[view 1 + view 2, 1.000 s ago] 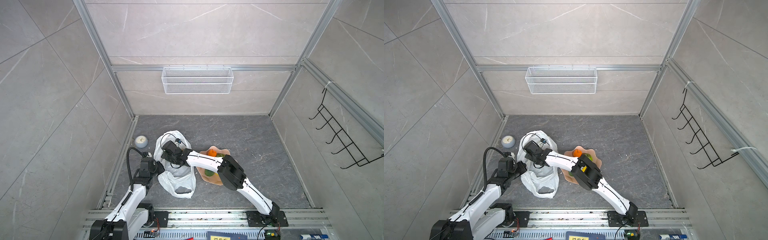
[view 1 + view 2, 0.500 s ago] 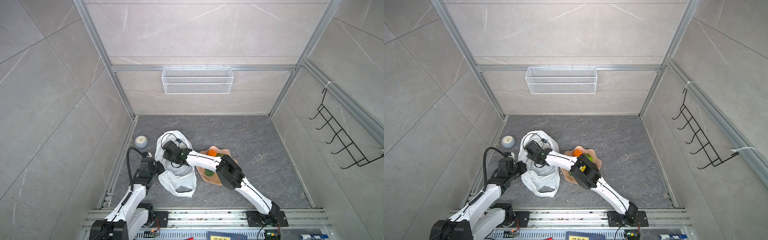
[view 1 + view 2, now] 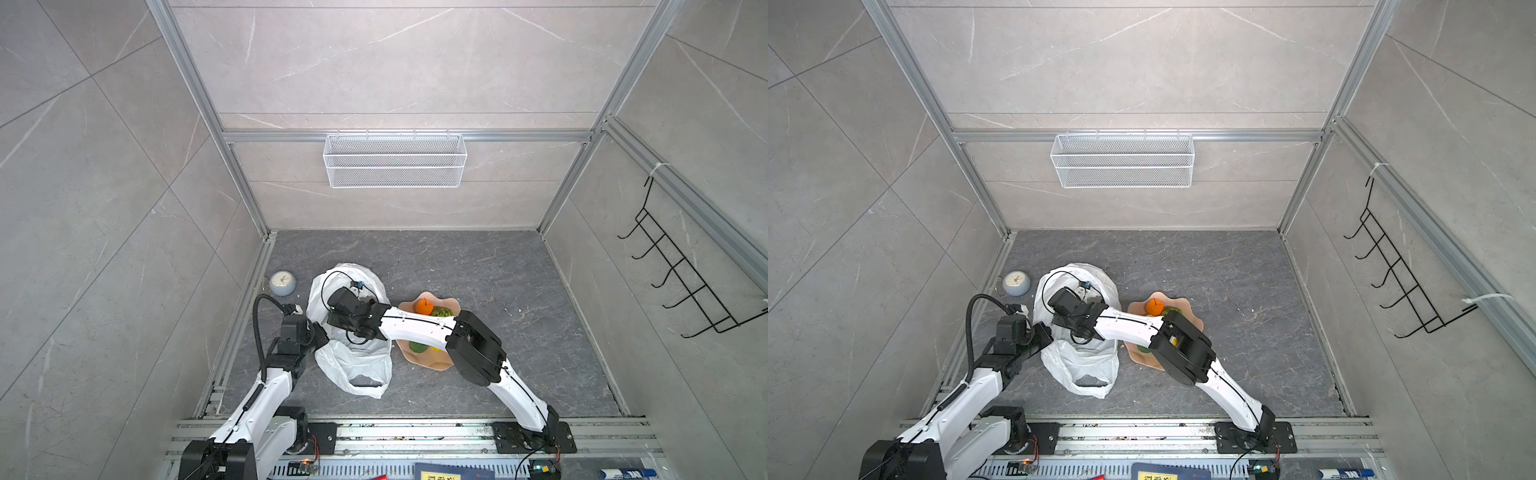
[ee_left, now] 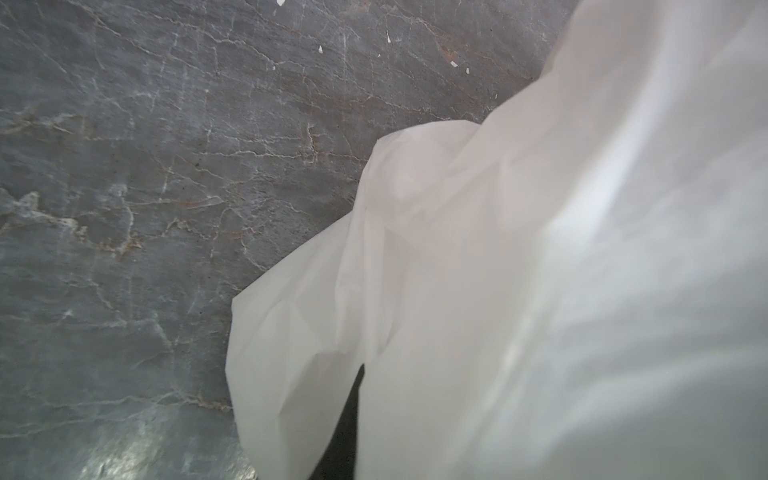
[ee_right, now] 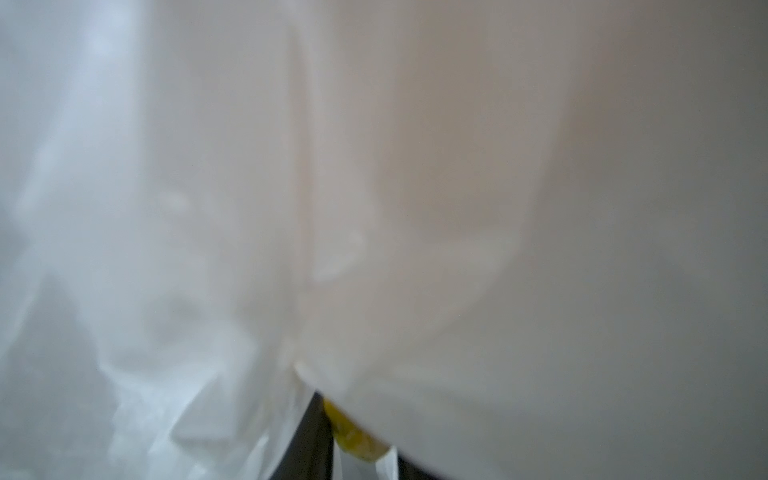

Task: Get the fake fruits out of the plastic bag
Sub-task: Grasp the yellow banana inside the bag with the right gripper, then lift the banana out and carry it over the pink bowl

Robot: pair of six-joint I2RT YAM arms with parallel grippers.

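The translucent white plastic bag (image 3: 357,365) (image 3: 1079,361) lies crumpled on the dark floor. My left gripper (image 3: 322,334) is shut on the bag's left edge, and film drapes over it in the left wrist view, with one dark finger (image 4: 349,415) showing. My right gripper (image 5: 361,449) reaches deep into the bag (image 5: 374,208), shut on a yellow fruit (image 5: 349,432). In both top views its tips are hidden under the wrist (image 3: 349,316). An orange (image 3: 424,306) and a bumpy green piece (image 3: 441,311) rest on the pink plate (image 3: 432,365).
A small round clock (image 3: 282,283) stands by the left wall rail, just left of the bag. My right forearm crosses over the plate. A white wire basket (image 3: 395,160) hangs on the back wall and a black hook rack (image 3: 681,282) on the right wall.
My right gripper has shifted slightly inside the bag and its jaws have come together. The left arm and the bag's edge have stayed put.
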